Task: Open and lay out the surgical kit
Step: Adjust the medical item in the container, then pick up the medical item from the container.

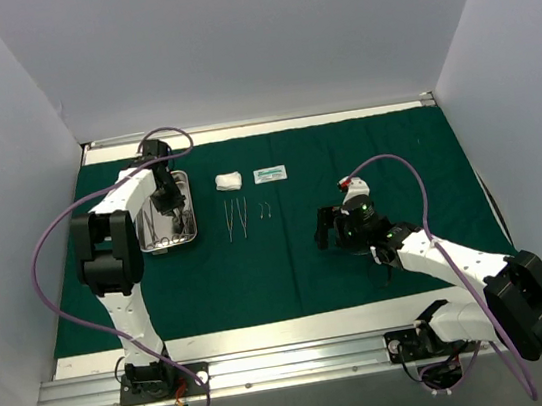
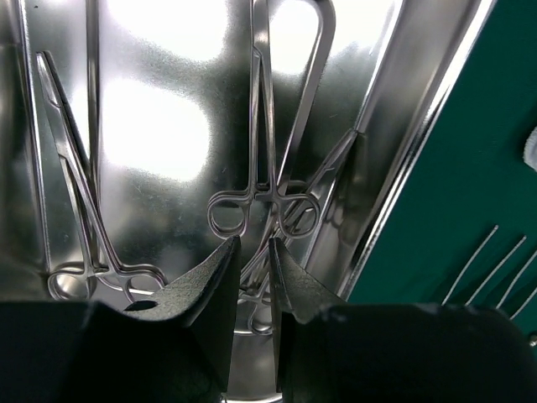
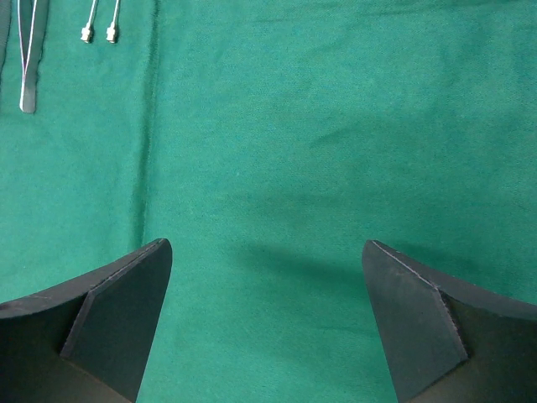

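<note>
From above, the green cloth [image 1: 289, 261] lies spread flat on the worktop. The steel tray [image 1: 186, 233] stands at its far left part. To the right of the tray lie the gauze wad [image 1: 229, 181], the white packet [image 1: 270, 174], the tweezers [image 1: 237, 218] and two small hooks [image 1: 265, 210], each apart from the others. The left claw [image 1: 173, 212] reaches down into the tray. The right claw [image 1: 340, 226] hovers over bare cloth, well apart from all these pieces.

In the left wrist view, the left claw [image 2: 252, 243] has its jaws close together, with only a narrow slit between them. I cannot tell if something thin is pinched lower in this slit. Just beyond the tips lie the ring handles of one pair of forceps [image 2: 264, 201], and a second pair [image 2: 84, 210] lies to the left. I judge the forceps to be light, stiff and slippery. They lie flat on polished metal beside the tray wall [image 2: 403, 126], so they can slide away under a push. The best hold is probably across one ring or just above the rings, where the two arms meet.

In the right wrist view, the right claw [image 3: 267, 248] is wide open and holds nothing. Under it is only soft cloth [image 3: 294, 126], which may wrinkle if it is dragged.
</note>
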Controlling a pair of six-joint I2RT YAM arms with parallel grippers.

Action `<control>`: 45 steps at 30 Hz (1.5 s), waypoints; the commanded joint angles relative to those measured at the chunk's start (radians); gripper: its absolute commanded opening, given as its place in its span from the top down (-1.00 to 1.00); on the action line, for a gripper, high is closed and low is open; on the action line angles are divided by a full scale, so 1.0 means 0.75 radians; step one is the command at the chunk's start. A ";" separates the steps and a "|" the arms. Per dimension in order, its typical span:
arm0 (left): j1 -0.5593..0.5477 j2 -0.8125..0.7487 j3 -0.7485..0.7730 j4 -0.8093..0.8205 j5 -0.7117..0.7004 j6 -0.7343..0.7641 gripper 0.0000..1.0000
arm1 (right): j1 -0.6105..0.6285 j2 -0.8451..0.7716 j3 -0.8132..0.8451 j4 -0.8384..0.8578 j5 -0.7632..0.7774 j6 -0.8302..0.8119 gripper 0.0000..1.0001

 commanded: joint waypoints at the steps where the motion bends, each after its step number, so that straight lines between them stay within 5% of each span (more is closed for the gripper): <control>1: 0.003 0.020 0.015 0.008 -0.022 -0.001 0.42 | 0.008 -0.019 0.009 0.012 0.017 -0.006 -0.83; 29: -0.019 0.176 0.087 -0.019 -0.079 0.100 0.44 | 0.008 -0.015 0.009 0.014 0.017 -0.008 -0.83; 38: -0.026 0.176 0.107 -0.066 -0.100 0.090 0.92 | 0.008 -0.029 0.009 0.010 0.019 -0.008 -0.83; 45: -0.026 0.057 0.142 -0.113 -0.155 0.120 0.95 | 0.008 -0.037 0.015 0.006 0.013 -0.004 -0.83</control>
